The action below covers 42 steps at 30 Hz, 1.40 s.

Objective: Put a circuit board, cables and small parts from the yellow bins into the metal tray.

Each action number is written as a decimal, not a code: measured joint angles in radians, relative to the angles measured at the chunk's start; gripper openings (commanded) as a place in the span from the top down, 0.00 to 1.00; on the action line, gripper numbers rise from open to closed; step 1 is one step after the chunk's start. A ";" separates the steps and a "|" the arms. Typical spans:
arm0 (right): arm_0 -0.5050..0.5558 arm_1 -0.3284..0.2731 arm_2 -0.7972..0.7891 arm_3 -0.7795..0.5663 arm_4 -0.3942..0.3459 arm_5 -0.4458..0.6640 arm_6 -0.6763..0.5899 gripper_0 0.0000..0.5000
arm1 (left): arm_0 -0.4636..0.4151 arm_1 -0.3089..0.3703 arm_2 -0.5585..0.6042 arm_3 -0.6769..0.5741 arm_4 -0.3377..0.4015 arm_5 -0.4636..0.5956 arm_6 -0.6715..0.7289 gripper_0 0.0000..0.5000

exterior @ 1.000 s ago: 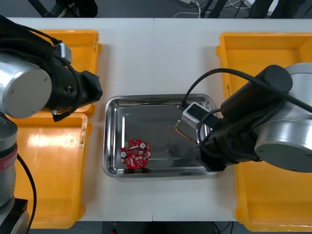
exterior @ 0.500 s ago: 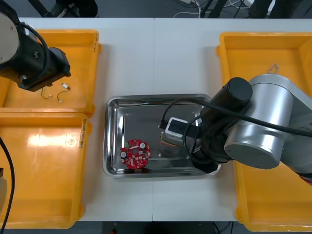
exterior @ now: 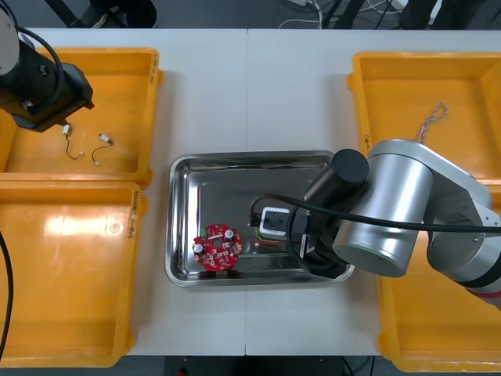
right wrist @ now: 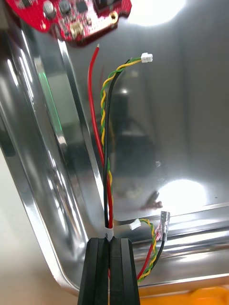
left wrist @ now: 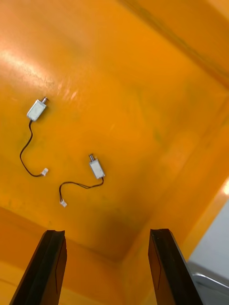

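Right gripper (right wrist: 109, 240) pinches the twisted red-and-yellow cable (right wrist: 105, 143) over the shiny metal tray (right wrist: 38, 190), apparently to release it inside. Left gripper (left wrist: 107, 232), spread, hovers over small metal parts (left wrist: 97, 167) in a yellow bin (left wrist: 143, 71).

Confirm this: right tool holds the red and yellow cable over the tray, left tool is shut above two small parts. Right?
No: the left tool is open above the small parts; the left wrist view shows its fingers apart. The rest stands.
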 measured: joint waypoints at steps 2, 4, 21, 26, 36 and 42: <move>0.000 0.000 0.006 0.022 0.000 -0.009 0.000 1.00 | -0.004 0.001 0.000 0.032 -0.009 -0.030 -0.017 0.00; 0.000 -0.002 0.018 0.037 0.000 -0.034 0.000 1.00 | -0.009 0.002 0.000 0.064 -0.019 -0.059 -0.031 0.00; -0.002 -0.049 0.132 0.117 0.030 -0.199 0.002 1.00 | -0.066 0.028 0.000 0.361 -0.083 -0.281 -0.423 0.00; -0.002 -0.049 0.133 0.131 0.030 -0.213 0.014 1.00 | -0.082 0.032 0.000 0.438 -0.094 -0.327 -0.484 0.00; -0.002 -0.049 0.133 0.131 0.040 -0.213 0.014 0.04 | -0.084 0.032 0.000 0.544 -0.106 -0.427 -0.576 0.00; -0.009 -0.049 0.133 0.130 0.040 -0.211 0.014 0.00 | -0.084 0.032 -0.006 0.597 -0.105 -0.482 -0.710 0.00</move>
